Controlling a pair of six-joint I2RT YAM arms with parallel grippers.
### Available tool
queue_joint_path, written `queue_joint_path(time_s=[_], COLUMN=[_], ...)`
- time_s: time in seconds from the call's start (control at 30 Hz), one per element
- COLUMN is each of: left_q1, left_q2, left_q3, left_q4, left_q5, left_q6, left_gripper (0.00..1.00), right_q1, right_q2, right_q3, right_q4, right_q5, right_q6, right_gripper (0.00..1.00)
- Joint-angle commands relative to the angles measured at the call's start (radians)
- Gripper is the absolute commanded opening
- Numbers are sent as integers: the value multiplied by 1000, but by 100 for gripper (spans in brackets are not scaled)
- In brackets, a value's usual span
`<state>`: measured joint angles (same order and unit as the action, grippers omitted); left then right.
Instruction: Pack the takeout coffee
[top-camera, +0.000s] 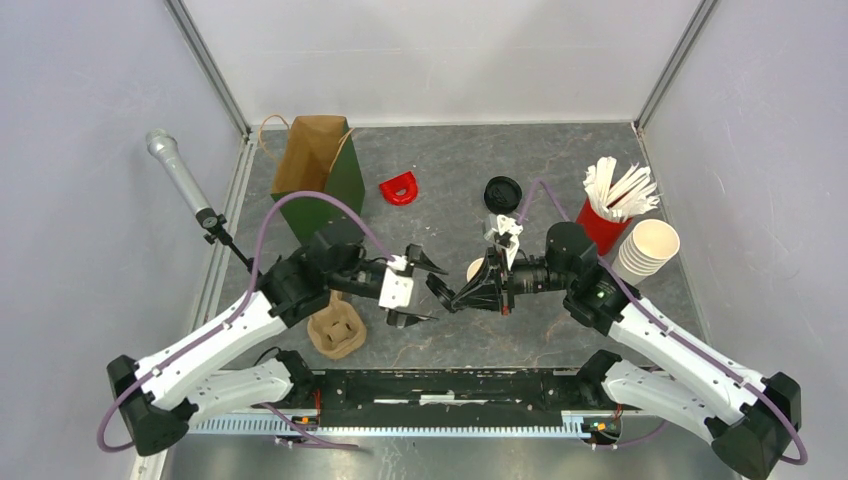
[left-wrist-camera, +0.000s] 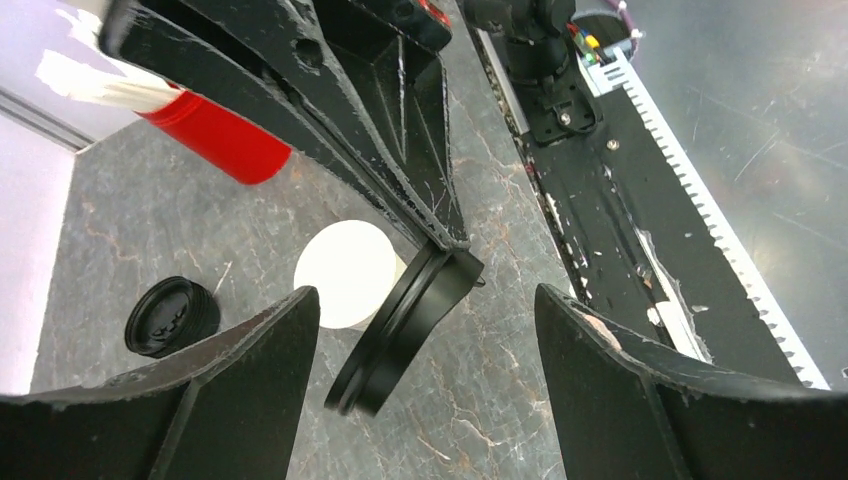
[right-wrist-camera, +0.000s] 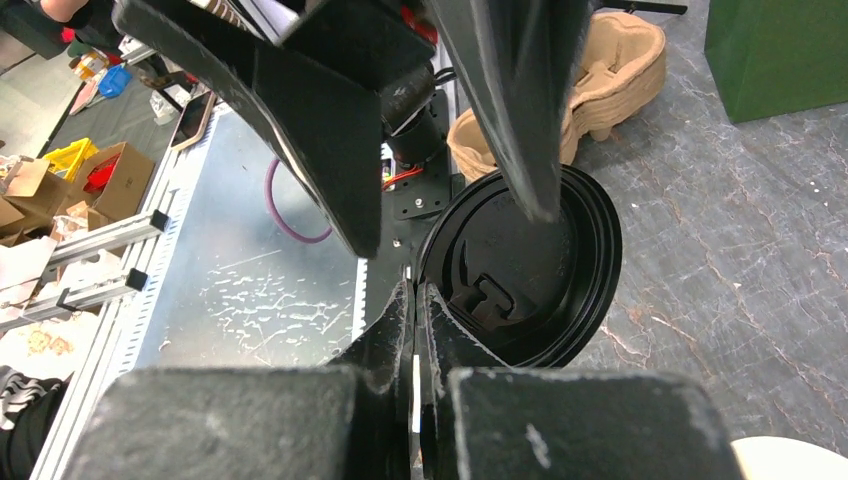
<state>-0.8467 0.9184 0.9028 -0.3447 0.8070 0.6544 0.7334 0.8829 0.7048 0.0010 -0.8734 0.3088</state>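
Observation:
My right gripper (top-camera: 458, 297) (right-wrist-camera: 415, 292) is shut on the rim of a black plastic lid (top-camera: 440, 292) (right-wrist-camera: 530, 265) and holds it tilted on edge above the table. My left gripper (top-camera: 436, 294) (left-wrist-camera: 428, 295) is open, with a finger on each side of that lid (left-wrist-camera: 405, 330) and apart from it. A cream-white paper cup (top-camera: 476, 267) (left-wrist-camera: 345, 272) without a lid sits on the table just behind the lid; its edge also shows in the right wrist view (right-wrist-camera: 790, 460). A stack of black lids (top-camera: 502, 192) (left-wrist-camera: 172, 316) lies farther back.
A tan moulded cup carrier (top-camera: 336, 330) (right-wrist-camera: 600, 70) sits near the left arm. A green and brown paper bag (top-camera: 318, 170) stands at back left, with a red object (top-camera: 400, 188) beside it. A red cup of white sticks (top-camera: 603, 222) and stacked cream cups (top-camera: 645, 248) stand at right.

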Motion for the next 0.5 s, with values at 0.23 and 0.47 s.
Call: queue_joint_path(time_s=[0.23, 0.47], left_q1=[-91, -91], left_q2=[108, 94], left_q3=[74, 70], left_q4=[-70, 25], left_q5=[-142, -226], left_q6=[91, -185], left_gripper=[58, 31], right_q1=[7, 7], right_q2=[-24, -22], right_q3=[69, 94], right_q4=[-66, -128], right_q5=[-1, 109], right_q6=[-72, -131], right_gripper=[0, 11])
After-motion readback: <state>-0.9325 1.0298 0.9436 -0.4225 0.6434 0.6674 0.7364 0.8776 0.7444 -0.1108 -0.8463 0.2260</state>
